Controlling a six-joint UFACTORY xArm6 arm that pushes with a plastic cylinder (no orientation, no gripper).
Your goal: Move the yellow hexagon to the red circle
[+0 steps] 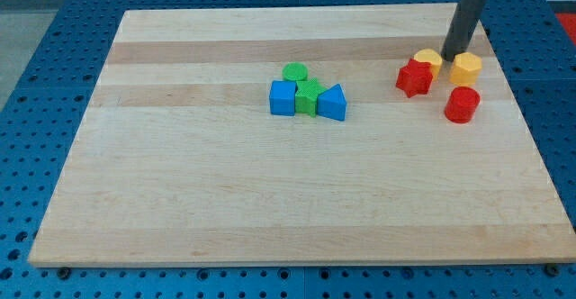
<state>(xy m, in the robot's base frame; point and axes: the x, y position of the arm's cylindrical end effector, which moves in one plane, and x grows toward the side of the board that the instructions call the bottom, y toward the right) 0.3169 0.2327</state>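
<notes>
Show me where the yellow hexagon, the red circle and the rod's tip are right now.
yellow hexagon [466, 67]: camera view, middle of its top face.
red circle [461, 104]: camera view, centre of the cylinder.
my tip [448, 56]: camera view, the rod's very end, between the two yellow blocks.

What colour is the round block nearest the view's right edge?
Red; the red circle block shows plainly in the camera view.

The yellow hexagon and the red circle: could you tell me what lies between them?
Nothing: bare board separates the yellow hexagon from the red circle in the camera view.
</notes>
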